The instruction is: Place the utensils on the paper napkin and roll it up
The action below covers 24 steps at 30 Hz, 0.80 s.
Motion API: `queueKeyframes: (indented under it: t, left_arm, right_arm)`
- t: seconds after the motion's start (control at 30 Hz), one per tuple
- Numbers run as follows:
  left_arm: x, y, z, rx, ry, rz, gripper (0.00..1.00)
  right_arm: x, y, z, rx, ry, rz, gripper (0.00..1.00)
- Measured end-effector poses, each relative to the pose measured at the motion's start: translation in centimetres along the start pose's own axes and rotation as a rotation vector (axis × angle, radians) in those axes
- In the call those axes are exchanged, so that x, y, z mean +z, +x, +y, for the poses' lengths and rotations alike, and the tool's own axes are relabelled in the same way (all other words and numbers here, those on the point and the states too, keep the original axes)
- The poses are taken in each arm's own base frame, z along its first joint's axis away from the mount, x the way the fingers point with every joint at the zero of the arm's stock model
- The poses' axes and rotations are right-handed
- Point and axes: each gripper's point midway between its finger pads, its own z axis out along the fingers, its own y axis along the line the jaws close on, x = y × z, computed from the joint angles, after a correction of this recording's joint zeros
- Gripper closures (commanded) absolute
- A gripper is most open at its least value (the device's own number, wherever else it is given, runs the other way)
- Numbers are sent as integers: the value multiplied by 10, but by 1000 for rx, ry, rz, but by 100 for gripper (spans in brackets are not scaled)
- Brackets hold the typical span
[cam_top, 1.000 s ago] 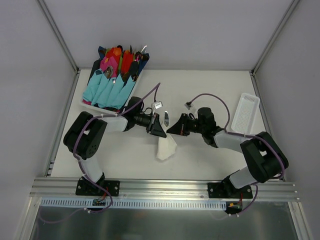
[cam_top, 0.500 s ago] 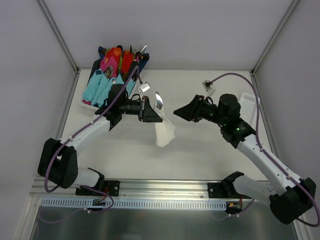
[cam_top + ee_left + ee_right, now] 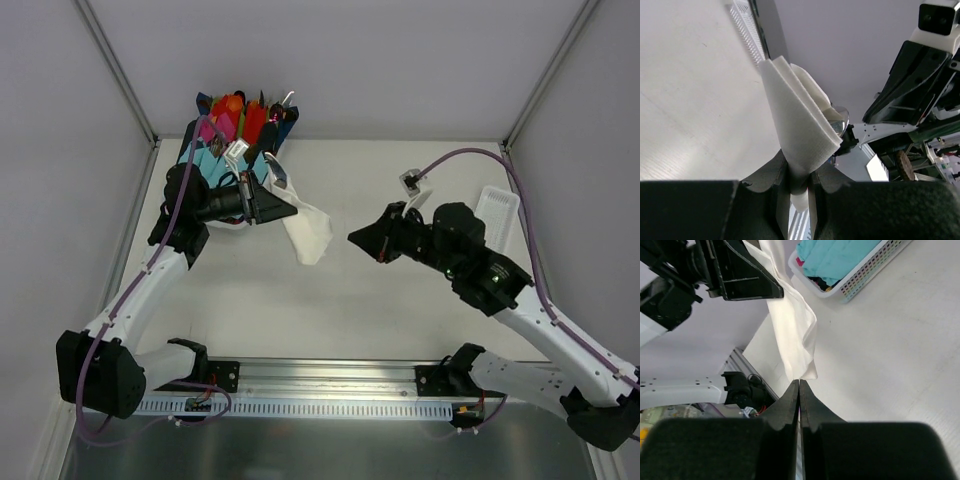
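Grey walls stand around a white desk [image 3: 400, 320]. The job is well along: the left end effector [image 3: 799, 172] pinches the folded paper napkin [image 3: 800, 125] up in the air, not flat on the desk. The right end effector [image 3: 799, 390] is squeezed closed and holds nothing. The utensils [image 3: 272, 112] sit in the napkin, and the basket [image 3: 865, 280] holds blue, pink and red bundles [image 3: 840, 257]. I see nothing in the white tray [image 3: 505, 200].

No legible text, label, brand or number in any view. Paper napkin [image 3: 310, 237] plain white; ribbed white tray [image 3: 497, 215] and lattice basket [image 3: 866, 276] unmarked. Small fittings on the arm cables too small to read.
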Motion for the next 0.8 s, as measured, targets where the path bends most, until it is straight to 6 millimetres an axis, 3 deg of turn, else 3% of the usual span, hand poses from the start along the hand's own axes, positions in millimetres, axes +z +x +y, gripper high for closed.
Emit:
queueKeyframes:
  t: [0.2,0.37,0.8]
  left_arm:
    - [-3,-4,-7,-47,-5,-22,100]
    - [-4,-6,-7,-97,-13,-29,100]
    - [-6,-8,-17,-168,1,-37,100]
  right_arm:
    - [27,6,31,-122,43,40,79]
    - [50,-10,59,-221,69,8,66]
    - [72,6,35,-302,201,84,55]
